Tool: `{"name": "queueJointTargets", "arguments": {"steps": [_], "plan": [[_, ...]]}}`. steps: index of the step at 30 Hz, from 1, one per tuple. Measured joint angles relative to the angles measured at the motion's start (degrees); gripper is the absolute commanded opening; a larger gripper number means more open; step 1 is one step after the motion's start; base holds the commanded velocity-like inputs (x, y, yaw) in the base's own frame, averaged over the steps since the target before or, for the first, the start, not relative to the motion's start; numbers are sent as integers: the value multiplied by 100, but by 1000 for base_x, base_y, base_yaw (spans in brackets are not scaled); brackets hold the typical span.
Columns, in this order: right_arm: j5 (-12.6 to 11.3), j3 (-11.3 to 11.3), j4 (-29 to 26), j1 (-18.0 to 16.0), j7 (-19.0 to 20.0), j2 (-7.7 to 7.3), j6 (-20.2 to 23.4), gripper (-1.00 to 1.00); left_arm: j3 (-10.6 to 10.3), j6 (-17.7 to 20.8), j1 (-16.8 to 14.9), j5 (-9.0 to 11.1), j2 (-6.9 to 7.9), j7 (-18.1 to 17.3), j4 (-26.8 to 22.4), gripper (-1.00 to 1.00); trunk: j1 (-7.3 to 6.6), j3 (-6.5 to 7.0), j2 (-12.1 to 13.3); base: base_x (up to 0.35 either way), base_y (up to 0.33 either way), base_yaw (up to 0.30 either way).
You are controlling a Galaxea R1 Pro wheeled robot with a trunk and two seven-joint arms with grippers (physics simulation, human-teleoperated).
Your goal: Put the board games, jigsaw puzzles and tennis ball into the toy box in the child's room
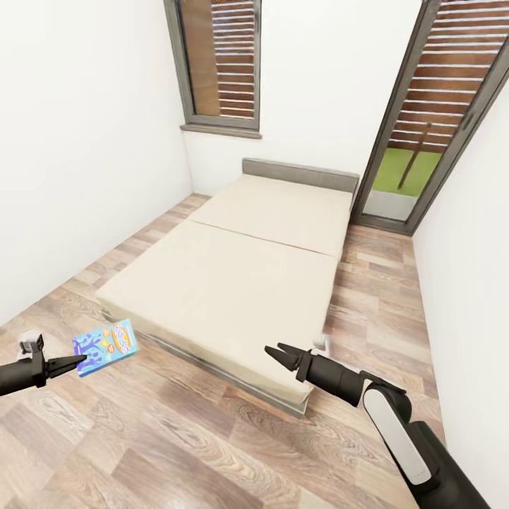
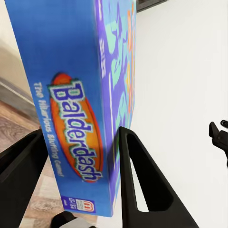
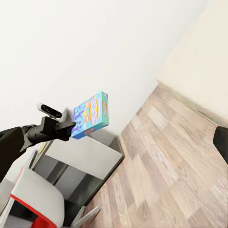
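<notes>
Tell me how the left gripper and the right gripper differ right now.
The left gripper is shut on the blue board game, held off the floor; the right gripper holds nothing. The left gripper sits over the wood floor, the right gripper over the bed corner, fingers spread. Both are black and two-fingered.

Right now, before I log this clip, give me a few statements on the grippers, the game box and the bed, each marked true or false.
1. The left gripper is shut on the blue board game. True.
2. The right gripper holds a jigsaw puzzle. False: its fingers are spread and hold nothing.
3. The box's printed title reads "Balderdash". True.
4. Two game boxes lie on the bed. False: its beige mattress is bare.
5. The blue box rests on the floor. False: it is held up in the air above the wood floor.
</notes>
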Motion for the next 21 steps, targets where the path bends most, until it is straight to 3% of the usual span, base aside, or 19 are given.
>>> {"name": "queueJointTargets", "arguments": {"steps": [7, 18, 21], "plan": [[23, 3, 5, 0, -4, 41, 3, 100, 3, -2, -1, 5, 0, 0, 0, -100, -154, 184, 281, 0, 0, 165], [258, 3, -5, 0, -4, 50, 2, 100, 2, -2, 0, 6, 0, 0, -1, -100, -396, 473, 722, 0, 0, 164], [265, 3, -7, 0, -5, 53, 2, 100, -2, -1, 5, 2, 0, 0, -1, -100, -396, 499, 724, 0, 0, 164]]}}
